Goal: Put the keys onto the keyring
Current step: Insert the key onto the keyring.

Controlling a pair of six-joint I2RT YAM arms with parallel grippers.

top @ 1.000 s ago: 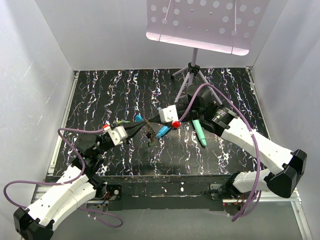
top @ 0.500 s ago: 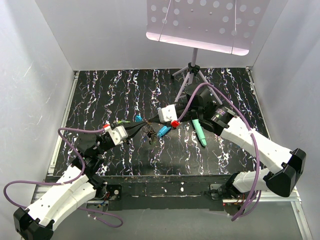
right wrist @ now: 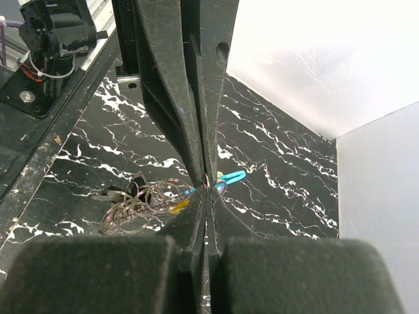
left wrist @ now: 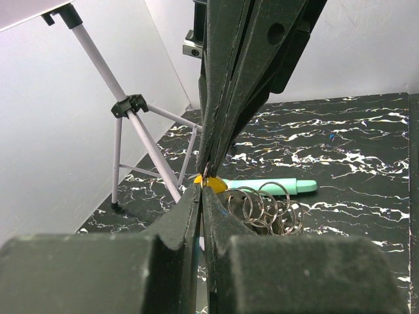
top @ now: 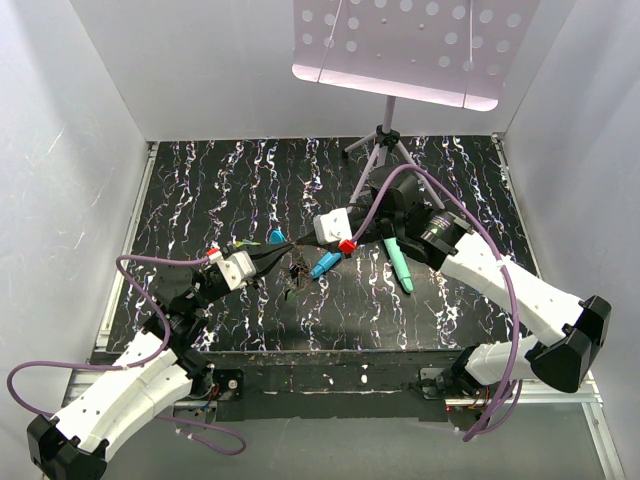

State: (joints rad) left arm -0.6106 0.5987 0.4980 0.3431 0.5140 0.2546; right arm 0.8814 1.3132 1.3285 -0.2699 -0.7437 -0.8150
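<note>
We've got the left tool [left wrist: 201,196] and right tool [right wrist: 207,196] both clamped shut tip-to-tip on the dangling keyring [left wrist: 262,206]. The yellow key [left wrist: 211,184] sits at the pinch, so we reckon it's mid-threading.

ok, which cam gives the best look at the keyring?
Right wrist: the keyring shows as separate silver loops strung out left of the right pincer. Left wrist shows fewer loops of the keyring, bunched just right of the left pincer. Top external reduces the keyring to a small dark clump between both pincers.

Bright, even light throughout; the wrist views' dark near foregrounds are blurred.
</note>
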